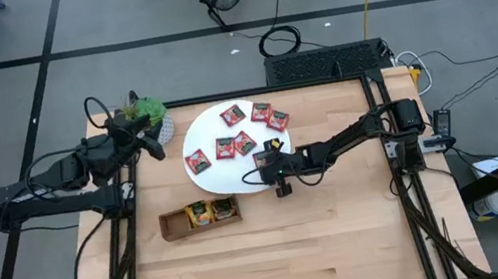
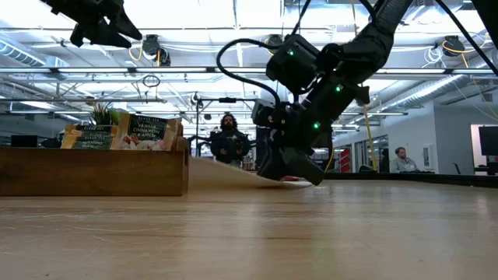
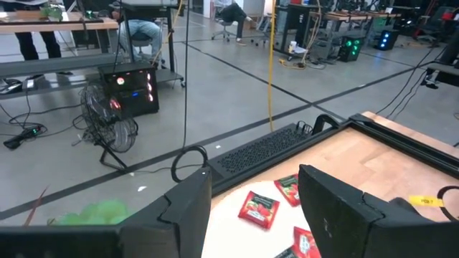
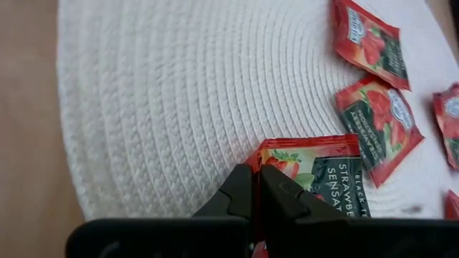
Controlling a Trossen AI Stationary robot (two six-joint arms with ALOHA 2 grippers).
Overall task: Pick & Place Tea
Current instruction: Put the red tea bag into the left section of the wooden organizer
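Observation:
A red tea sachet [image 4: 315,175] lies at the near-right edge of the white woven disc [image 1: 213,135], and my right gripper [image 4: 254,188] is shut on it, low over the disc [image 2: 292,167]. Several more red sachets [image 1: 233,114] lie flat on the disc. Two sachets [image 1: 210,212] stand in the brown wooden tray [image 1: 174,225] near the disc. My left gripper [image 1: 150,144] hangs open above the table's far-left part beside the green plant; its wrist view [image 3: 254,175] looks over the disc's sachets [image 3: 258,210]. My right gripper pinches the red sachet between its two fingers [image 4: 233,190] at one corner of its edge [image 4: 267,152]. The fingers come from above, slanting in from the table's right. The rest of the sachet lies flat on the white disc.
The small green plant [image 1: 148,111] stands at the far-left corner, just beyond my left gripper. The tray's left compartment [image 1: 174,223] holds nothing. Bare wood [image 1: 280,266] stretches across the near half of the table. People sit in the room beyond the table [image 2: 228,140].

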